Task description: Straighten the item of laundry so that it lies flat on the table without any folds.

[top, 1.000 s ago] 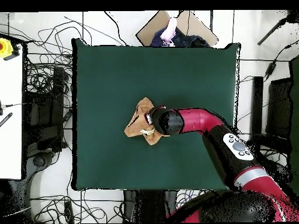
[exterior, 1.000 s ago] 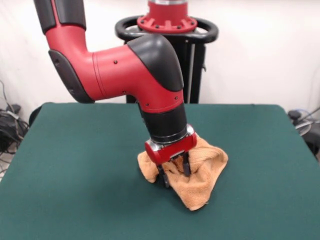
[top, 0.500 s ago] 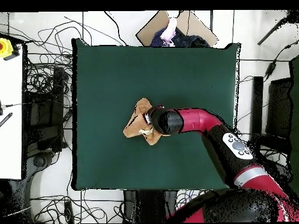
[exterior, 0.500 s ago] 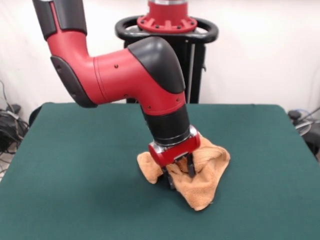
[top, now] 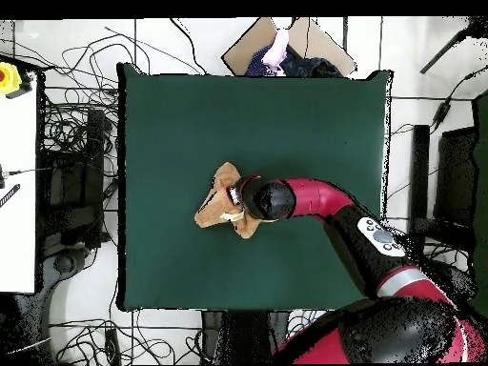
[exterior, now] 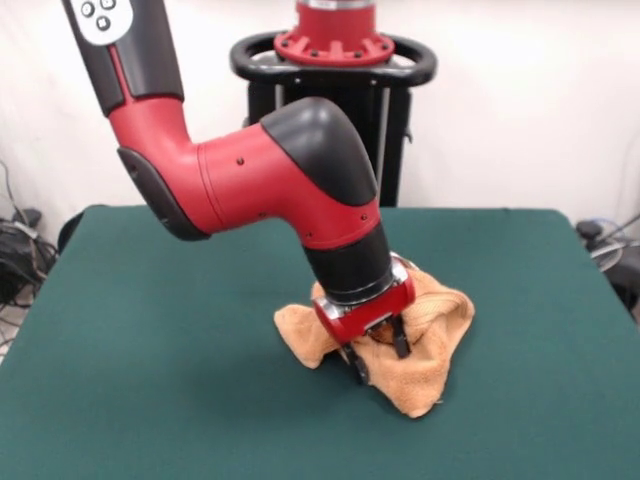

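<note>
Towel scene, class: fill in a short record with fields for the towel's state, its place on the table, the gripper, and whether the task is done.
towel: orange-tan, bunched in folds, not flat
place: near the middle of the green table
gripper: down in the towel's folds, fingers dark, grip unclear
task: not done

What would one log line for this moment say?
towel: bunched, folded | gripper: down in towel, jaws gripping cloth | table: green

Desk [exterior: 150, 380]: large, rectangular, dark green felt-like cover. Orange-tan towel [exterior: 435, 340] lies bunched and folded near desk middle, resting directly on cloth. Nothing else seen lying on desk surface.
</note>
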